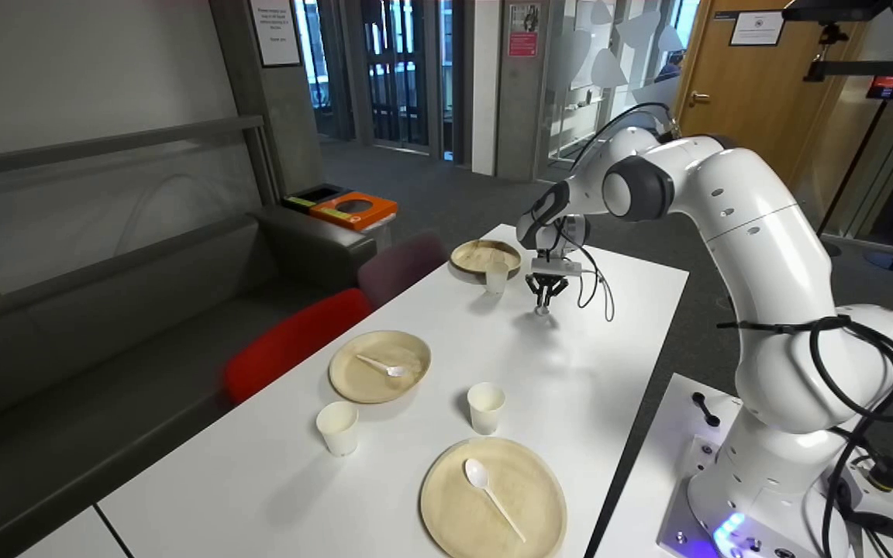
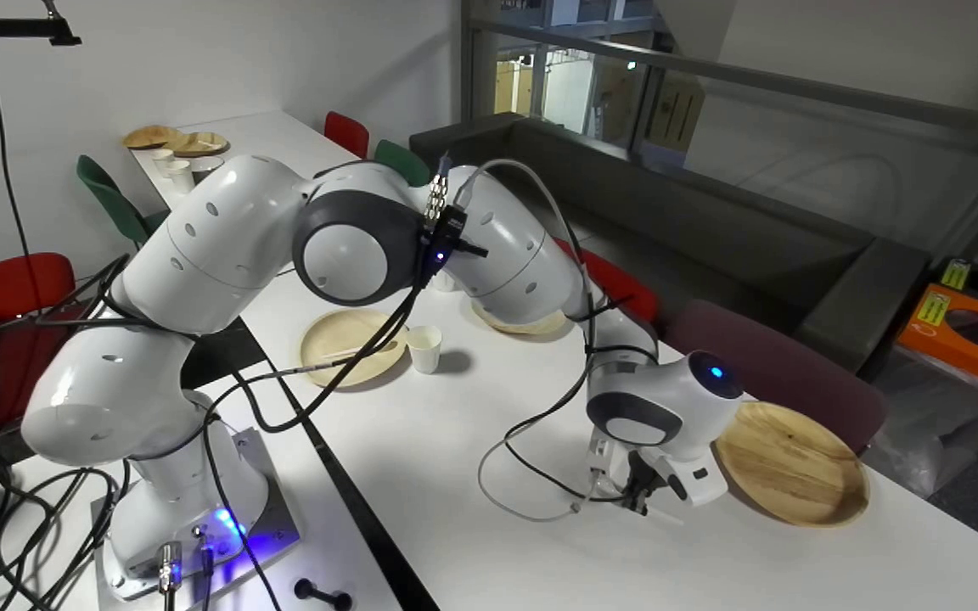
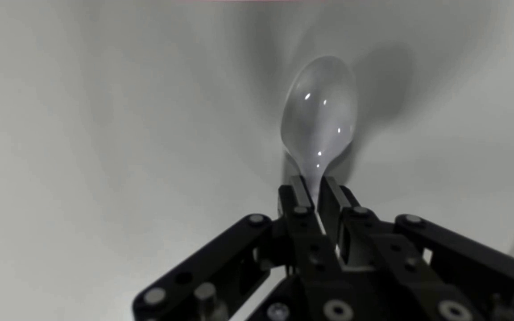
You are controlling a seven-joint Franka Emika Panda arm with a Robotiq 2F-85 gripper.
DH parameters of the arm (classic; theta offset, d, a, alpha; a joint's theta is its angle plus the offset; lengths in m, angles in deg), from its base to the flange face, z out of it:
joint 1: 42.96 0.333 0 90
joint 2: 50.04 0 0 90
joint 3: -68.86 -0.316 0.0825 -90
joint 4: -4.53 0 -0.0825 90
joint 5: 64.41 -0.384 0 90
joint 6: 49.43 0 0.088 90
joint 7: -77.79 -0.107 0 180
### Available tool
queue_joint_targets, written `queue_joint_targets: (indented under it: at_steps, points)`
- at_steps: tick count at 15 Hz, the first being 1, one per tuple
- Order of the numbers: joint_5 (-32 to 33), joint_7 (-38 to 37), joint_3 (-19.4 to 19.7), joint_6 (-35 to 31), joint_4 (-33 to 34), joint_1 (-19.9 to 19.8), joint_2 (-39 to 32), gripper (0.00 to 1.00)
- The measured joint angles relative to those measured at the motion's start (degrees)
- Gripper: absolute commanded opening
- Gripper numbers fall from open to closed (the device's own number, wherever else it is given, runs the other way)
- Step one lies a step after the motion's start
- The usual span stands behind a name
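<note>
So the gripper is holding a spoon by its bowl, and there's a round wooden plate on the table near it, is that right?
Not quite: in the wrist view, the gripper holds the spoon by its handle, just behind the bowl. The round wooden plate is indeed on the table near the gripper.

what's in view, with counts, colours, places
tables: at least two, white, near, far
plates: at least five, tan, three near, others far
cups: at least five, white, three near, others far
spoons: at least three, whitish, one gripped, two on plates
chairs: several, red, green, purple, beside tables
sofa: one, grey, beyond chairs
bins: two, orange, black, by sofa
wooden door: one, brown, background
arm: one, white, over near table
gripper: one, black, shut on spoon
</note>
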Motion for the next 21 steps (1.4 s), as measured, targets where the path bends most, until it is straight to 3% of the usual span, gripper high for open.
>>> queue_joint_targets:
  at_steps: [8, 21]
  points:
    - [-0.02, 0.00, 0.02, 0.00, 0.41, -0.48, 0.41, 0.01]
    - [-0.25, -1.87, 0.03, 1.41, 4.49, -2.06, 3.24, 0.02]
